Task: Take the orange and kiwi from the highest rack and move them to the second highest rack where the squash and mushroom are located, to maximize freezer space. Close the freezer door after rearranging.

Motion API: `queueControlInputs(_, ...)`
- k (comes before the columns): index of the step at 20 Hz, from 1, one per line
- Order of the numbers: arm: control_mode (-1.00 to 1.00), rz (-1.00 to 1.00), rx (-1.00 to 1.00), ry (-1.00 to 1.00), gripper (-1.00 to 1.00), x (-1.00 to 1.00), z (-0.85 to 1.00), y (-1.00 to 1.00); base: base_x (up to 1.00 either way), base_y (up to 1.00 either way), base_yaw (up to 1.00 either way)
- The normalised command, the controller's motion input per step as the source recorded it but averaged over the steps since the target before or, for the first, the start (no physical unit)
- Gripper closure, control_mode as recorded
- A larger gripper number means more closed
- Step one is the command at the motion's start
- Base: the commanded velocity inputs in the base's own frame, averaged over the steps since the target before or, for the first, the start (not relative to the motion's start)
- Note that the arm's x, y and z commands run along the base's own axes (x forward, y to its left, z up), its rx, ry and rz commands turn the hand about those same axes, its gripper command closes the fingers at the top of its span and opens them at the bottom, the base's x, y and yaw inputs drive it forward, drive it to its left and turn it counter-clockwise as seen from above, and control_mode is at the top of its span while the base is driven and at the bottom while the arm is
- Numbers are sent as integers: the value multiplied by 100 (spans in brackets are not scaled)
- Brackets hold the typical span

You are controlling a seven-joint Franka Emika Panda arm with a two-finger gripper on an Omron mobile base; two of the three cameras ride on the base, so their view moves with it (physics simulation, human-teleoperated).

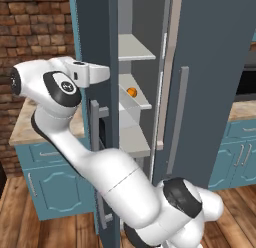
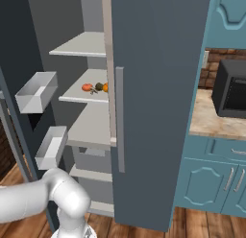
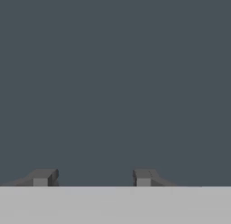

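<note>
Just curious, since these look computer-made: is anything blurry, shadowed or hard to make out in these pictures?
Left base view: soft and low-detail, the orange a small bright blob on its shelf. Right base view: evenly lit, no glare, food on the shelf too small to tell apart sharply. Hand view: flat dark grey surface, featureless, behind the gripper, fingertips slightly fuzzy.

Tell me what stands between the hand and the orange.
The open freezer door does. The hand faces the door's outer side, and the orange lies inside the freezer beyond it.

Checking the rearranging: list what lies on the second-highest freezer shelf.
On the second-highest grey shelf: a red-orange vegetable, a dark green item, an orange fruit. The door edge hides anything further right.
</note>
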Motion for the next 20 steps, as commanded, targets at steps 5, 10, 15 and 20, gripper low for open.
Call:
queueControlInputs(5, 100, 0, 0, 0, -100, 0, 0, 0, -37, -4, -3)
queueControlInputs(10, 100, 0, 0, 0, -100, 0, 0, 0, -61, 3, -12)
queueControlInputs(15, -100, -4, 0, 9, -100, 66, 0, -8, 3, 0, -2)
queueControlInputs(20, -100, 0, -5, 4, -100, 81, 0, 13, 0, 0, 0)
